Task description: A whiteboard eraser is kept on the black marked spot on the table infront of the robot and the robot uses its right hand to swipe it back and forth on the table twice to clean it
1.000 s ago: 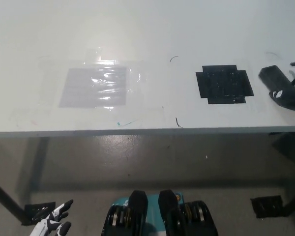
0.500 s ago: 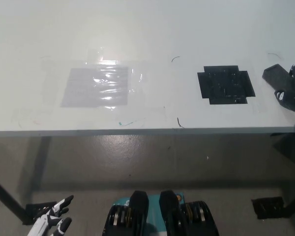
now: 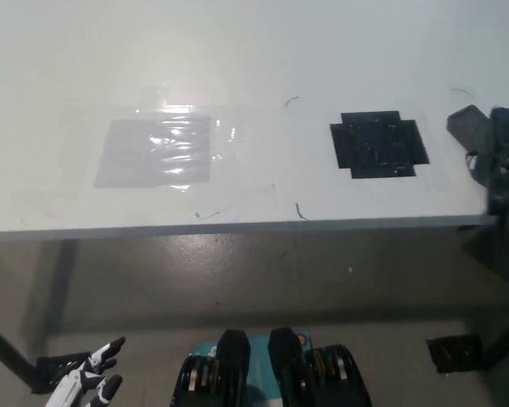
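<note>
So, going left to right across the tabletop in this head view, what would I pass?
Grey taped patch under clear plastic → small dark squiggle mark → black marked spot → dark eraser at the right edge, with the black right robot hand.

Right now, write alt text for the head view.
The black right hand lies on the eraser at the white table's right edge, beside the uncovered black marked spot. The white left hand hangs low, below the table.

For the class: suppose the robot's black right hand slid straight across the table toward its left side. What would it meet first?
Probably the black marked spot. The right hand sits at the table's right edge with the dark eraser, and bare tabletop lies between. Beyond the spot is the clear taped sheet. Depth is uncertain.
</note>
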